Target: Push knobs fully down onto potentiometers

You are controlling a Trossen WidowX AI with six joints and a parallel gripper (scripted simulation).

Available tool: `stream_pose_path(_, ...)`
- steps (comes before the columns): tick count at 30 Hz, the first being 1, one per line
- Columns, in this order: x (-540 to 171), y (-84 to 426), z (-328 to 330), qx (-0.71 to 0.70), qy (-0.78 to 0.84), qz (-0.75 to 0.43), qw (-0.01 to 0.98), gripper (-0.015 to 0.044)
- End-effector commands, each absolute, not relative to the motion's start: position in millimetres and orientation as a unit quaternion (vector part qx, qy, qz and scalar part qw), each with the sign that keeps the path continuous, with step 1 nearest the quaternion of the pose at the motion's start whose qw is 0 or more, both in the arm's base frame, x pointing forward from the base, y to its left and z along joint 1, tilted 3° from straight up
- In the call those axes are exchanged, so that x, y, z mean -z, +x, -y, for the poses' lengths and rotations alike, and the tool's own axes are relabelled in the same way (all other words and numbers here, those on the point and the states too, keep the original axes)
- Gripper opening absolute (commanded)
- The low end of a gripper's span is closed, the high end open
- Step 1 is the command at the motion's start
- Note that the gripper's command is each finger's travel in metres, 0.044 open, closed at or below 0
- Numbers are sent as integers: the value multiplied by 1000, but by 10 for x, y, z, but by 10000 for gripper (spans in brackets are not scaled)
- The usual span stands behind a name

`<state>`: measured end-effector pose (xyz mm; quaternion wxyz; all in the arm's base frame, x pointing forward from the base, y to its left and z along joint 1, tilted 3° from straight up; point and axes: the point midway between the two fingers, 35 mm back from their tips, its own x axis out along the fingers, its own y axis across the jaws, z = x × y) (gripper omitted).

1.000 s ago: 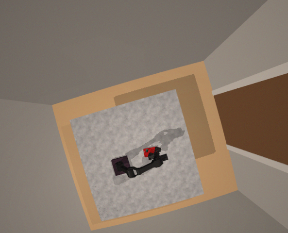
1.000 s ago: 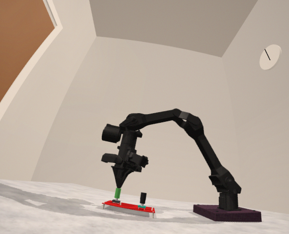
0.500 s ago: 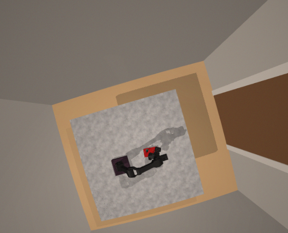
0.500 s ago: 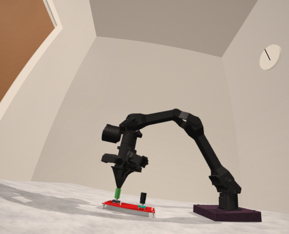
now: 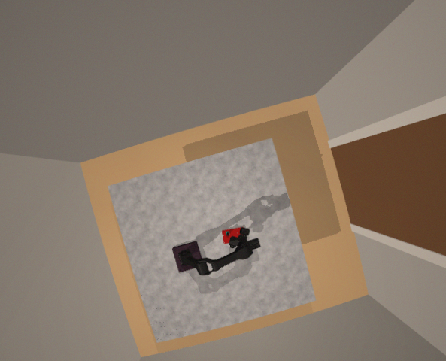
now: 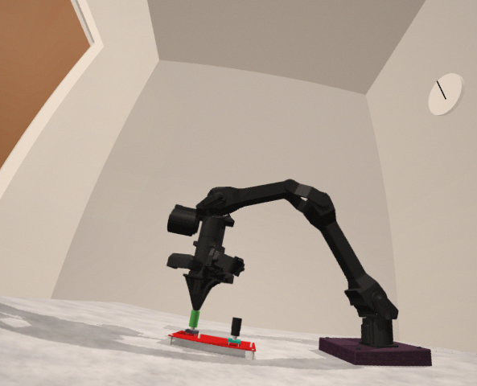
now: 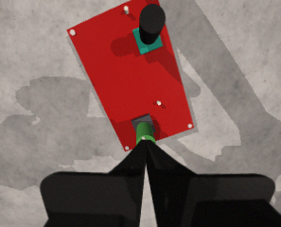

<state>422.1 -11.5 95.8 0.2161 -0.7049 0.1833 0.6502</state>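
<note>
Here we are at the table (image 5: 199,194) (image 6: 105,369) (image 7: 26,38), mottled pale grey, with shadows of the arm falling across it. Edges here go by the top view. Over it arches the black arm (image 5: 226,261) (image 6: 267,195), reaching from near the left edge toward the right edge, its wrist pointed down. It's planted on a dark purple base plate (image 5: 180,268) (image 6: 413,357), just in from that left edge, between the two left corners.

Now the tool (image 5: 239,237) (image 6: 196,309) (image 7: 145,144): closed, fingertips together, gripping nothing, and right on top of the green knob!

Underneath, the red circuit board (image 5: 226,240) (image 6: 217,339) (image 7: 126,71) stands on its short legs, well in from every edge of the table, between the base plate and the right edge. The teal potentiometer (image 5: 227,235) (image 6: 233,341) (image 7: 143,47) sits at the end nearer the left edge, the dark grey potentiometer (image 6: 191,331) (image 7: 141,120) at the end toward the right edge.

And the knobs! The black knob (image 5: 227,233) (image 6: 236,326) (image 7: 151,21) stands upright over the teal one, a pale bit of shaft showing below it, so it isn't down. The green knob (image 6: 194,318) (image 7: 145,132), over the grey one, shows pale shaft below too: not seated either.
</note>
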Motion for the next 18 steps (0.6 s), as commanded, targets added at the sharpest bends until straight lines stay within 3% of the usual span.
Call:
stream_pose_path(1, -939, 4240, 109, -654, -702, -182, 215, 0)
stream_pose_path(14, -1140, 4221, 115, -654, -702, -182, 215, 0)
stream_pose_path(18, -1085, 4220, 118, -655, -701, -185, 215, 105)
